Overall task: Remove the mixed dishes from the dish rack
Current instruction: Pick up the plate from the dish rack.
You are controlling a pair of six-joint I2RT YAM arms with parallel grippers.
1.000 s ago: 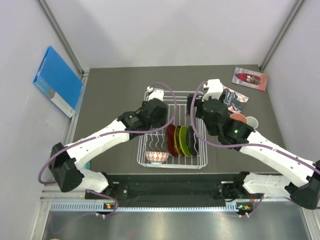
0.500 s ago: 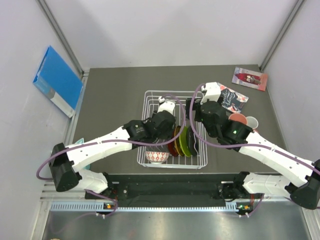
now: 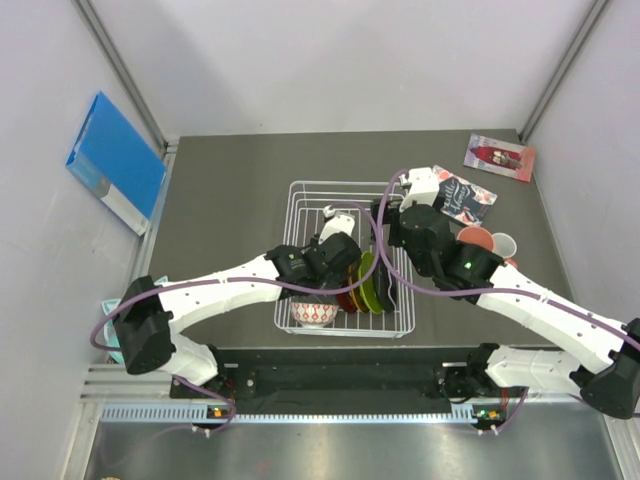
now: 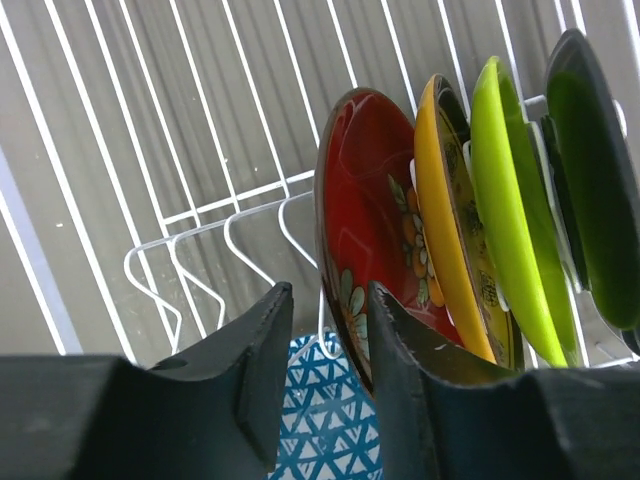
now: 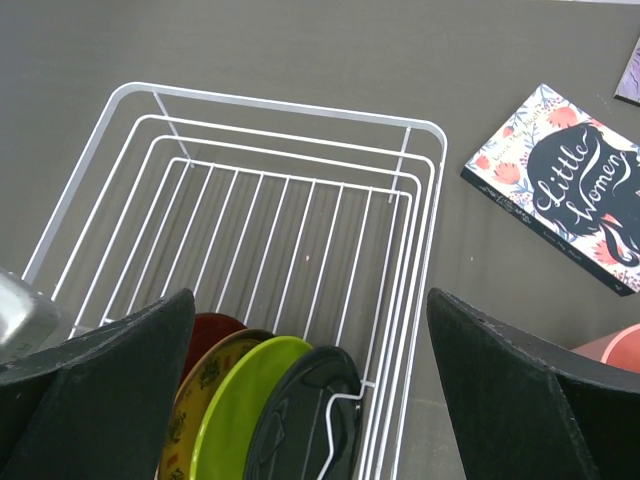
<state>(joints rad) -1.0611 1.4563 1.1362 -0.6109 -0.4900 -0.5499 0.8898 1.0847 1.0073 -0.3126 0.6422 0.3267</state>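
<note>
left end effector point(image 4: 328, 300) straddles red plate point(image 4: 375, 210) rim.

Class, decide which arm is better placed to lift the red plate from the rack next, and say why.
Left. The left gripper is down in the dish rack, fingers at the rim of the red plate; the right gripper hangs open above the rack.

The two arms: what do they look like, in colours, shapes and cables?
The left arm and right arm have white rounded links and black joint housings. A thin purple cable loops along each. The fingers are matte black and wedge-shaped.
</note>
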